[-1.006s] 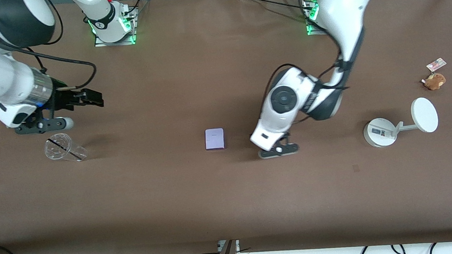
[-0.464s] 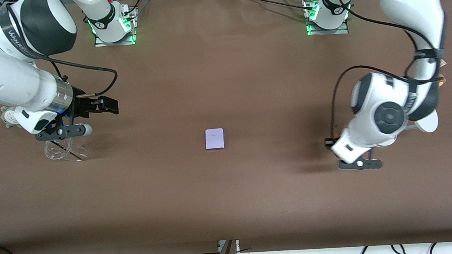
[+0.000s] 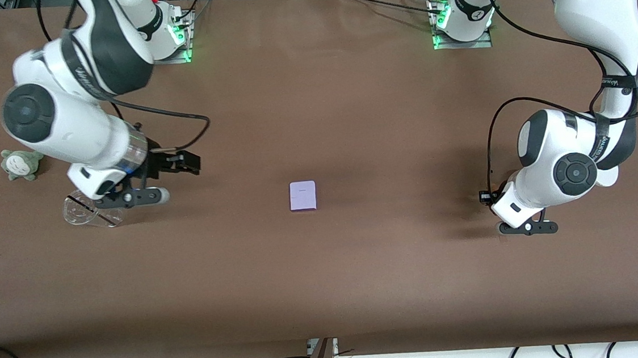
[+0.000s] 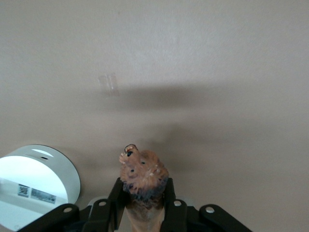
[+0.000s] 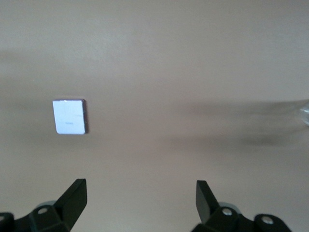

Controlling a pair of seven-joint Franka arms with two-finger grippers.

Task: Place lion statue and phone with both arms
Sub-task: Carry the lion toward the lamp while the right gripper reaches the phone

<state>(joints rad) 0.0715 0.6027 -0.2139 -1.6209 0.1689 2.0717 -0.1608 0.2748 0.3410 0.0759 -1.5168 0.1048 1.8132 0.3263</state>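
The lion statue (image 4: 143,175) was clamped between the fingers of the left gripper (image 4: 143,202), held over the desk (image 3: 348,114) beside a white device (image 4: 34,186). The phone (image 3: 303,195) lay flat mid-desk — untouched — while the right gripper (image 5: 140,195), fingers spread and empty, was held above a clear cup (image 3: 85,211).

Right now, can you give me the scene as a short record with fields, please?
left gripper: shut on the lion, over the table toward the left arm's end, beside the white device
right gripper: open, empty, above the clear cup
phone: flat on the table near its middle, untouched
grey-green plush: toward the right arm's end
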